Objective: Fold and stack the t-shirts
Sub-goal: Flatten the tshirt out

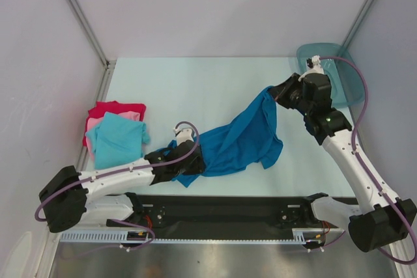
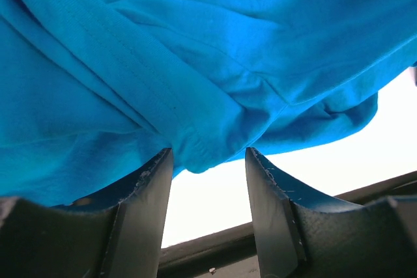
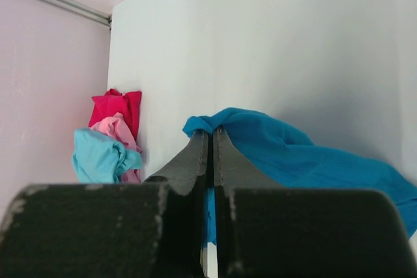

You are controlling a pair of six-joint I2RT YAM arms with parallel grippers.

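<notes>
A medium blue t-shirt [image 1: 241, 138] lies stretched across the table from front centre toward back right. My right gripper [image 1: 270, 92] is shut on its far corner and holds that corner up; in the right wrist view the blue cloth [image 3: 293, 154] bunches over the closed tips [image 3: 210, 131]. My left gripper [image 1: 186, 163] sits at the shirt's near-left end, above the cloth. In the left wrist view the jaws [image 2: 208, 154] stand apart, and a hemmed fold of the shirt [image 2: 195, 43] hangs at the tips, unpinched. At the left lie the turquoise [image 1: 117, 138], pink [image 1: 96, 124] and red [image 1: 114, 107] t-shirts in a pile.
A teal translucent tray [image 1: 342, 76] sits at the back right corner behind the right arm. Walls with metal rails close in the table at left, back and right. The pile of turquoise [image 3: 98, 154], pink [image 3: 117, 128] and red [image 3: 117, 105] shirts rests near the left wall.
</notes>
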